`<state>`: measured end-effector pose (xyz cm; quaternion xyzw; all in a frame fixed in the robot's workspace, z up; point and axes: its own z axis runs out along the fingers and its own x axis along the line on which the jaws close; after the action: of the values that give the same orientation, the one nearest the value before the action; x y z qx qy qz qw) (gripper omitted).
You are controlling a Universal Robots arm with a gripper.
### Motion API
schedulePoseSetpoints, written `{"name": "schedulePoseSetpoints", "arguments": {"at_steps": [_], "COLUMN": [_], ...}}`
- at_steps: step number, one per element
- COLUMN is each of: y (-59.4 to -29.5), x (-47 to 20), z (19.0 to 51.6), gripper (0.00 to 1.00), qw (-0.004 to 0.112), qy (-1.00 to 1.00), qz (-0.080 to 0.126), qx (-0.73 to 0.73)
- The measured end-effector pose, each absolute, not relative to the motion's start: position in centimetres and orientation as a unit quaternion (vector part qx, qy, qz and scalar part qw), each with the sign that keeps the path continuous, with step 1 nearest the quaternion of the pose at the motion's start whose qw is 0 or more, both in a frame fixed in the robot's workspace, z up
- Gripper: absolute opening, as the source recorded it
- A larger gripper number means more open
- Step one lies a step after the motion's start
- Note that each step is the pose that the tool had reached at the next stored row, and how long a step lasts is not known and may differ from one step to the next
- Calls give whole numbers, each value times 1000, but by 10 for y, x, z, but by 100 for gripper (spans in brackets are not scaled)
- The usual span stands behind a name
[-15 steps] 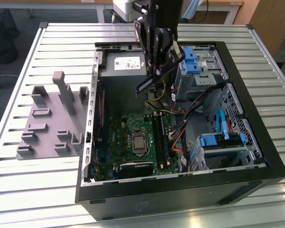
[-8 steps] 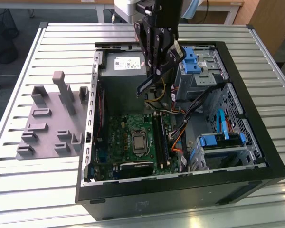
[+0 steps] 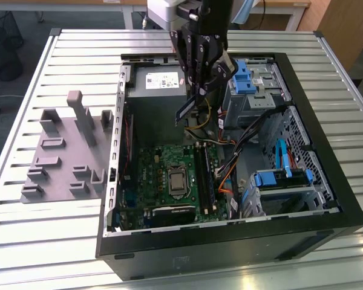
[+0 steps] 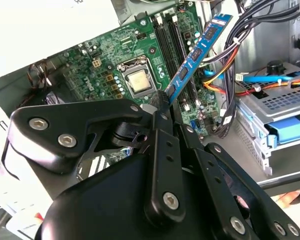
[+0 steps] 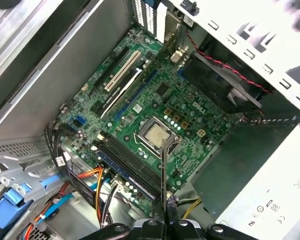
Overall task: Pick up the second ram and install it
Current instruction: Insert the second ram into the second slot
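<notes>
Gripper (image 3: 198, 92) update, exterior view first: the fingers are clenched on the second ram (image 3: 184, 112), which hangs tilted in the air inside the open case (image 3: 230, 254), in front of the power supply (image 3: 154, 115) and well short of the memory slots (image 3: 204, 175) on the motherboard (image 3: 151, 169). The grey fixture tray (image 3: 60, 163) sits on the slatted surface (image 3: 78, 60) off to the exterior view's left. The arm comes down from the top of the picture with the wrist pointing into the case, so the stick dangles below the fingers rather than lying flat. Second wrist view: the second ram (image 4: 197, 50) pokes out from the gripper (image 4: 165, 102) at a slant, pinched at one end, chips facing the camera, with the CPU socket (image 4: 140, 82) and the slots (image 4: 165, 37) beyond it. First wrist view: the stick (image 5: 163, 175) shows edge-on as a thin dark line rising from the gripper (image 5: 164, 219), and it crosses the slots (image 5: 130, 167) at an angle instead of running along them. My take on doing this well: square the board's long edge with the slot and level it out before any pushing, since a one-end grip like this probably lets it pivot. I'd go straight down with even pressure and steer wide of the cables (image 3: 254, 130) beside the slots.
</notes>
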<state>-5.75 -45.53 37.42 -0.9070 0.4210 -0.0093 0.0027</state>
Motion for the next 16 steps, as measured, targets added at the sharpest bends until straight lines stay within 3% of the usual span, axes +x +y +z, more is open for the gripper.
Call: {"name": "schedulePoseSetpoints", "arguments": {"at_steps": [16], "y": [-455], "x": [-57], "z": [374], "gripper": [14], "qw": [3], "qy": [373], "qz": [-9], "qx": [-928]}}
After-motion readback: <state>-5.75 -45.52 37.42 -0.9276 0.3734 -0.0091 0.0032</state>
